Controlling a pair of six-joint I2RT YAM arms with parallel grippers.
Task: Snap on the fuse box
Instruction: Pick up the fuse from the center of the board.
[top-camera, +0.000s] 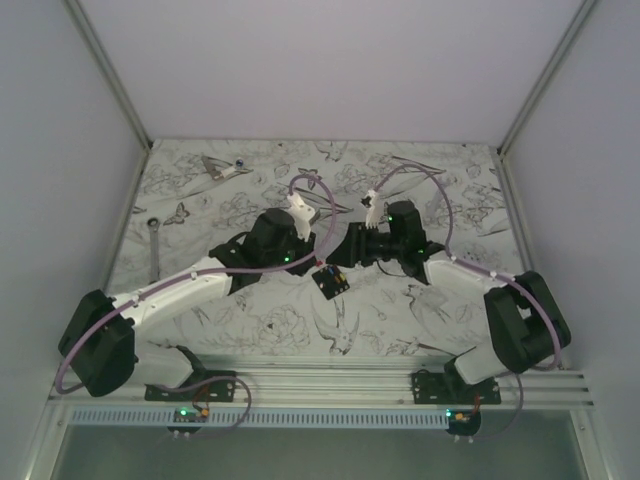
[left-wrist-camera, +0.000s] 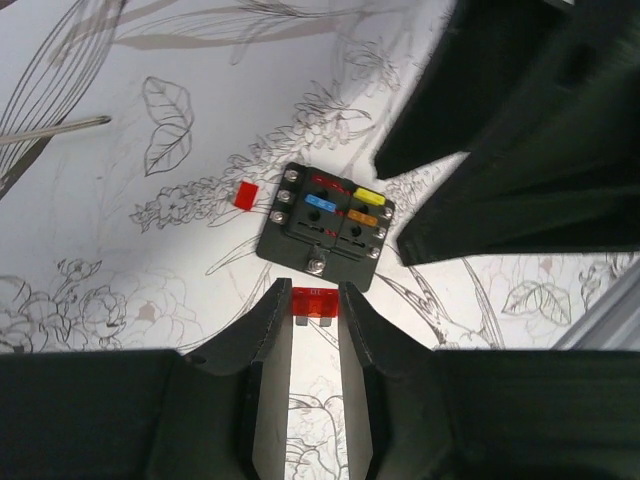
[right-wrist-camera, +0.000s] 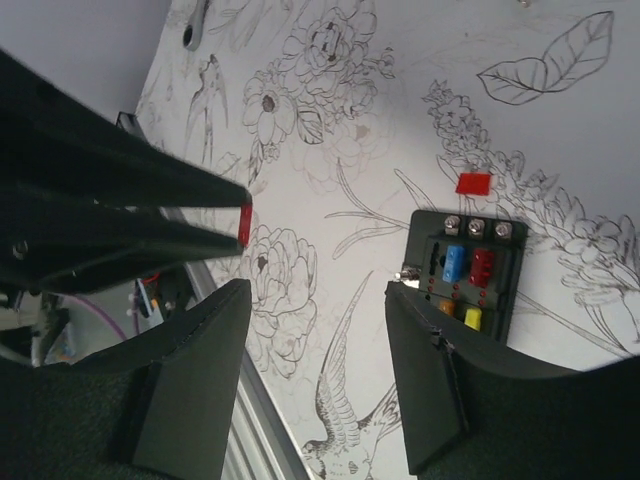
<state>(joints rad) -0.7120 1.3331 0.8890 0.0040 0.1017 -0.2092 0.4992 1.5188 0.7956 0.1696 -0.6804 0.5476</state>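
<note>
Fuse box (left-wrist-camera: 325, 225) lies by left gripper (left-wrist-camera: 313, 293) pinching fuse (left-wrist-camera: 314, 304).

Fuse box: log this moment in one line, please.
fuse box: ungripped, fuses seated | left gripper: shut on red fuse | right gripper: open, empty | spare fuse: loose beside box

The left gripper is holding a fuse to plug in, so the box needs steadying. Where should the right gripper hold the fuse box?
Probably the fuse box by its two outer side walls, right gripper descending from above: it lies flat, and fuses and screws crowd its top.
</note>
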